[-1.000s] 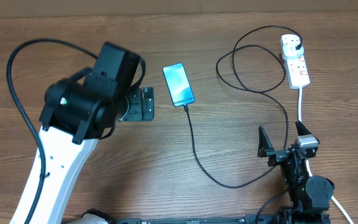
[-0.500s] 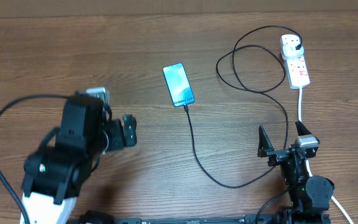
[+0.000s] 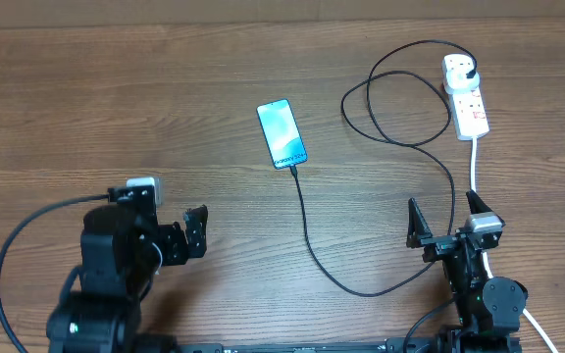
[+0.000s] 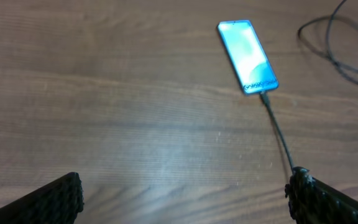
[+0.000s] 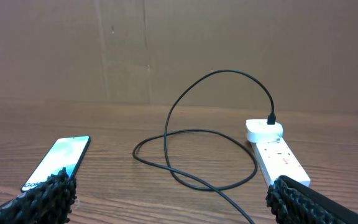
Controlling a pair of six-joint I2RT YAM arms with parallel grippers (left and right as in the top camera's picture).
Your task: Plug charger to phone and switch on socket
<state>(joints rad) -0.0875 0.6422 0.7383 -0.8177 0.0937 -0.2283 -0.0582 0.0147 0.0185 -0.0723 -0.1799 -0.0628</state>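
Note:
The phone (image 3: 282, 134) lies screen up in the table's middle, and shows in the left wrist view (image 4: 247, 56) and the right wrist view (image 5: 58, 163). The black charger cable (image 3: 307, 235) meets the phone's near end (image 4: 263, 96), curves toward the front, then loops back to its white plug (image 3: 472, 71) seated in the white socket strip (image 3: 469, 106). The strip (image 5: 279, 159) and plug (image 5: 271, 118) show in the right wrist view. My left gripper (image 3: 196, 233) is open and empty, well short of the phone (image 4: 185, 186). My right gripper (image 3: 442, 211) is open and empty (image 5: 173, 193).
The strip's thick white cord (image 3: 475, 167) runs toward the front beside my right gripper. The cable's loops (image 3: 400, 98) lie left of the strip. A brown cardboard wall (image 5: 166, 43) stands behind the table.
My left arm has pulled back from beside the phone toward the front left edge, with its gripper open and empty. The phone, cable, strip and right arm have not moved.

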